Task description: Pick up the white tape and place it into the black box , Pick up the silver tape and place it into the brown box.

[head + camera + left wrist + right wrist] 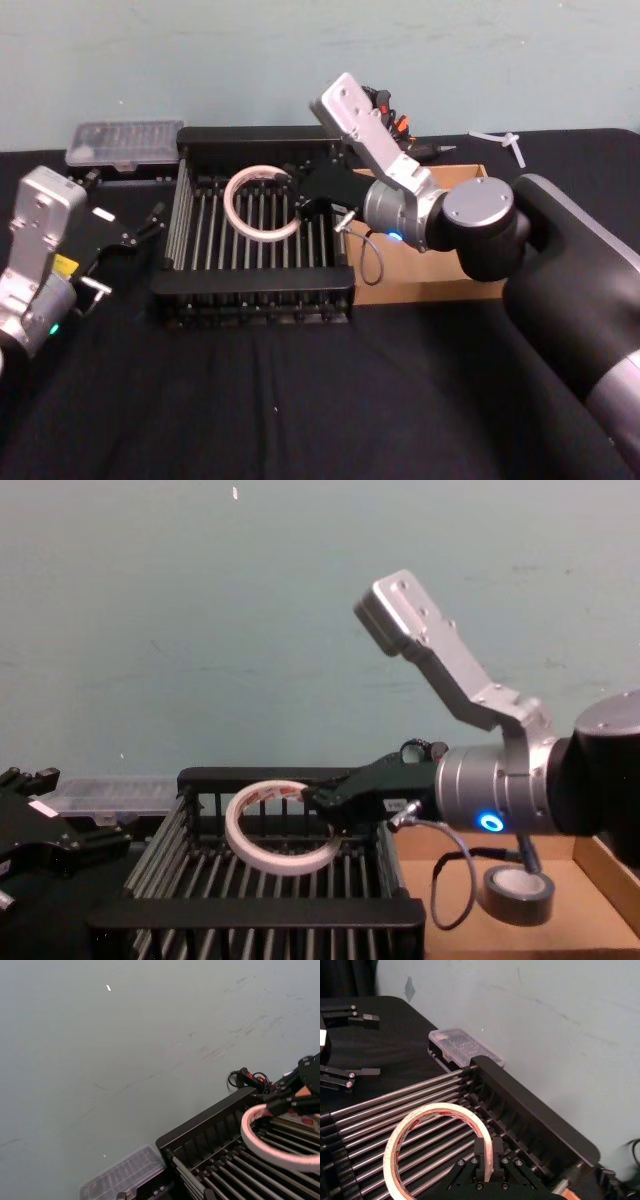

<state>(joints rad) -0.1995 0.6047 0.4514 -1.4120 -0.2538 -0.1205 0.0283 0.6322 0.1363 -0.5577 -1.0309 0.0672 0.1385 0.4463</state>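
My right gripper (300,195) is shut on the rim of the white tape (262,203), a wide thin ring. It holds the ring tilted, just above the barred floor of the black box (250,292). The right wrist view shows both fingers (481,1157) clamped on the white tape (437,1127) over the bars. The silver tape (518,892) lies inside the brown box (600,865), to the right of the black crate (250,912); in the head view my right arm covers it. My left gripper (135,240) hangs open above the table left of the crate.
A clear plastic case (125,145) sits behind the crate's left corner, against the pale wall. A black and orange tool (395,122) and white plastic pieces (508,142) lie at the back right. Black cloth covers the table in front.
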